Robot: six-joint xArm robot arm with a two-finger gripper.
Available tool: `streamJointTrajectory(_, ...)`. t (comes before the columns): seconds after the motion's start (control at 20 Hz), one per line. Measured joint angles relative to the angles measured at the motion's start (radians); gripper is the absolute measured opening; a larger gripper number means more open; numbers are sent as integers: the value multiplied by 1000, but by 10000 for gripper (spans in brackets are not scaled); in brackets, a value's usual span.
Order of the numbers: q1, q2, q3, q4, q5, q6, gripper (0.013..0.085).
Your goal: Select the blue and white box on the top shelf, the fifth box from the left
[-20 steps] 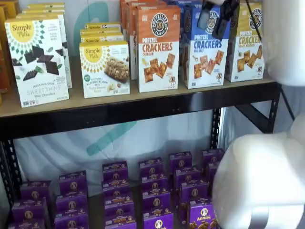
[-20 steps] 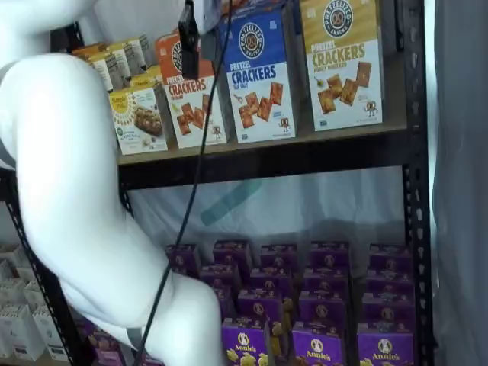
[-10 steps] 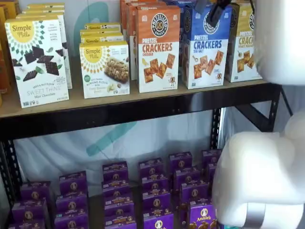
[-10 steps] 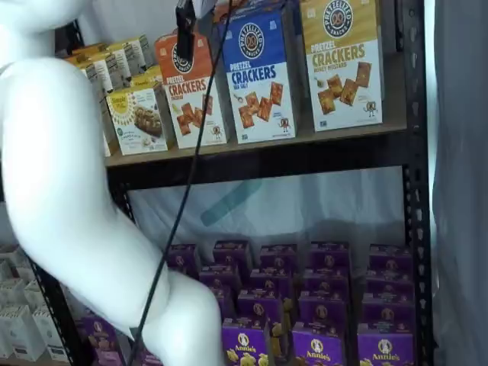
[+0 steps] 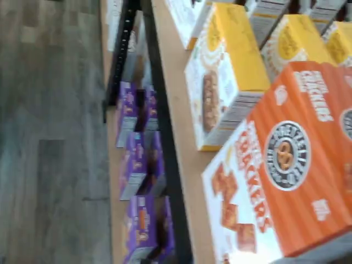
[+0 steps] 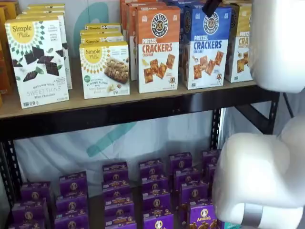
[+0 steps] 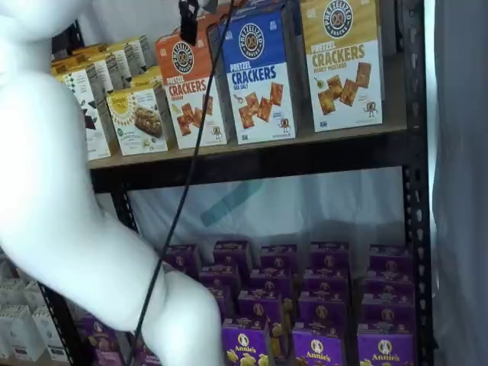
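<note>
Blue and white box (image 6: 205, 45) stands upright on the top shelf (image 6: 119, 112), long axis vertical, front face out at the board's front edge. In both shelf views it's flanked by the orange Cheddar box (image 6: 158, 47) on one side and the yellow-topped box (image 7: 341, 61) on the other, all three near-touching.

Fingers (image 6: 210, 6) only show as a black tip hanging from the frame's top edge, just over the blue box's upper front corner; in a shelf view (image 7: 187, 17) they hang in front of the orange/blue boundary. No gap visible, but they should be spread wide, nothing held.

Wrist view shows the orange box, not the blue. My read: target lies below and behind the fingers, slightly toward the yellow side.
</note>
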Motion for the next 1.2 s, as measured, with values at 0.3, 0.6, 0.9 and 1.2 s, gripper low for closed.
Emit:
streamJointTrajectory(0.3,11,22,2,-9,-87,-15,850)
streamJointTrajectory(0.6,24,85,-34,-19,-126,-25,850)
streamJointTrajectory(0.9,54,141,-71,-54,-161,-27,850)
streamJointTrajectory(1.2,87,174,-89,-81,-198,-20,850)
